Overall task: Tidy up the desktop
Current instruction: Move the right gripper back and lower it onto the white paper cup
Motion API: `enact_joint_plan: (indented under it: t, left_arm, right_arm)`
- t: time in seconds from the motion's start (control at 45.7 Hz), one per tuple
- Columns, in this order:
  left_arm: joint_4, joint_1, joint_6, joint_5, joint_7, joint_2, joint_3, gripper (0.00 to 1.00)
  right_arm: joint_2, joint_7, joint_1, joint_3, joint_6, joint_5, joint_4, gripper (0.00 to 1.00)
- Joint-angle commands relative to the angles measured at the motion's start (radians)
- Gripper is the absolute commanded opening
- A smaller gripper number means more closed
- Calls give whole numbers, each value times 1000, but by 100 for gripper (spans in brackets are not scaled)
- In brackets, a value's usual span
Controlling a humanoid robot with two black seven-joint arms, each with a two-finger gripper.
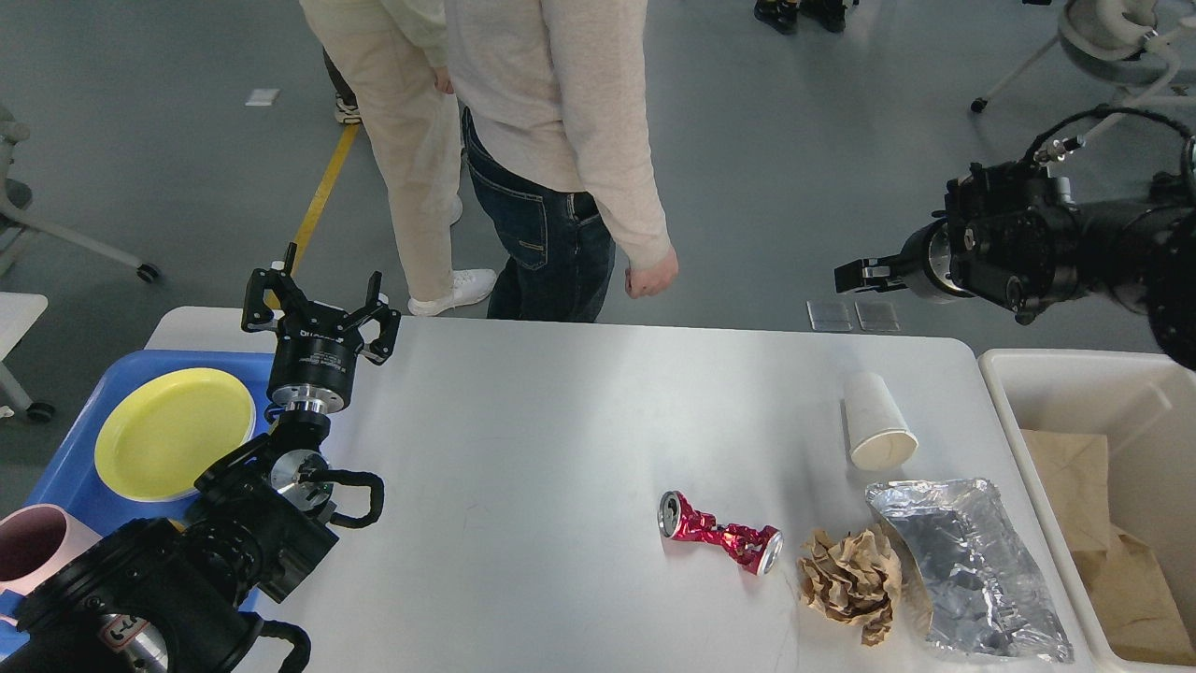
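Desk (523,439) fills view centre, long axis running left-right. Crushed red can (719,540), paper cup (876,422), crumpled paper (848,581), foil tray (972,570) at right end. Left gripper (313,301) spread, empty; right gripper (858,275) open, empty.

Grey floor (794,140), yellow tape line (322,192), wheeled chairs (1112,47).

The desktop (523,421) is smooth, white and faintly glossy, while the blue tray (65,467) and yellow plate (173,432) look like smooth plastic. A crushed red can (719,533) shows shiny, crinkled metal, the flattened foil container (972,561) is creased and reflective, and the brown paper wad (848,581) is matt and rough. The white cup (876,422) looks like matt paper, and the cream bin (1028,383) like smooth plastic holding dull brown paper.
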Motion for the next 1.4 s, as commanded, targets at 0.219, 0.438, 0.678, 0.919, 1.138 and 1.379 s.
enact_joint_plan:
  t: [0.219,0.438,0.678,0.919,1.138,1.379]
  left_arm:
    - [0,0,0,0,0,0,0,96]
    - [0,0,0,1,0,0,0,96]
    - [0,0,0,0,0,-1,0,96]
    - [0,0,0,0,0,0,0,96]
    - [0,0,0,1,0,-1,0,96]
    - [0,0,0,0,0,-1,0,96]
  right_arm:
    - [-12,2,376,-8,491,11,153,100]
    - [-5,2,468,-11,533,10,188,100]
    - [-17,-3,318,1,464,0,162,100]
    - [-43,-4,16,-14,234,-6,84,100]
    - [-43,-4,-184,1,111,-6,-14,100]
    - [-40,-4,-333,13,-136,10,-91,100]
